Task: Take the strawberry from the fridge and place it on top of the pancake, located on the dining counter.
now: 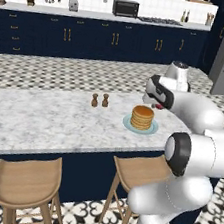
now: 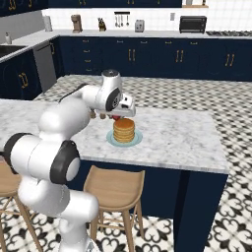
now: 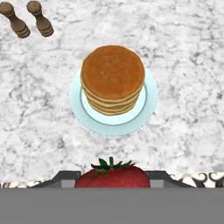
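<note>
Overhead, jaws grip a red, green-leafed strawberry (image 3: 112, 176) near the golden-brown pancake (image 3: 113, 78) stack on its pale plate (image 3: 148, 101).

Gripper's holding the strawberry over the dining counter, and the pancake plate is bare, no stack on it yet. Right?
Not quite. The plate carries a stack of pancakes, as the hand view shows. The rest stands: the gripper holds the strawberry over the dining counter.

The marble dining counter (image 1: 42, 119) bears a pale plate (image 1: 152, 129) of pancake (image 1: 142, 117); two dark shakers (image 1: 100, 100) stand near.
</note>
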Robot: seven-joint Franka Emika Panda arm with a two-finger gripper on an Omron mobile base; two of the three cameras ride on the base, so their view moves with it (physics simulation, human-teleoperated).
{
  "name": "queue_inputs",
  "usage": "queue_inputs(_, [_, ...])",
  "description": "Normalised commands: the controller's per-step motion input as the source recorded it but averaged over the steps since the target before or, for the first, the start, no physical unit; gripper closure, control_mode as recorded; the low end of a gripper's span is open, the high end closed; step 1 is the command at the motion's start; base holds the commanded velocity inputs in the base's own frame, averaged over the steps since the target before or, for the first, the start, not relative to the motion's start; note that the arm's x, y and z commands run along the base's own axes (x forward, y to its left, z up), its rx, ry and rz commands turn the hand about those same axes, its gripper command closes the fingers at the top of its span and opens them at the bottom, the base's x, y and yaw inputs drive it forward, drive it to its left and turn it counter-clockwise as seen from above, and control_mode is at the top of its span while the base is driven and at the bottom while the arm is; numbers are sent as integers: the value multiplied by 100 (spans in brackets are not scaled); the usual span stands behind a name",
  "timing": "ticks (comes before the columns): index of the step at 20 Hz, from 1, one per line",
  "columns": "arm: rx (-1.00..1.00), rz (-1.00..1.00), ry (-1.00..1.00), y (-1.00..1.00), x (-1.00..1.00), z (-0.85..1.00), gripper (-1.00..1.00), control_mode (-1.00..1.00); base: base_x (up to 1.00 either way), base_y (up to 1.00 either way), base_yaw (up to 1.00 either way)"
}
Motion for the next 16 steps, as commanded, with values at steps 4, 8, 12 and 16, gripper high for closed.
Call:
queue_inputs(4, [-1, 0, 23, -1, 86, -1, 100, -100, 0, 0, 0])
queue_inputs(8, [0, 0, 10, -41, 64, -19, 100, -100, 0, 0, 0])
queue_inputs(12, [0, 0, 0, -3, 60, -52, 100, -100, 0, 0, 0])
queue_inputs(16, [0, 0, 5, 2, 54, -46, 100, -100, 0, 0, 0])
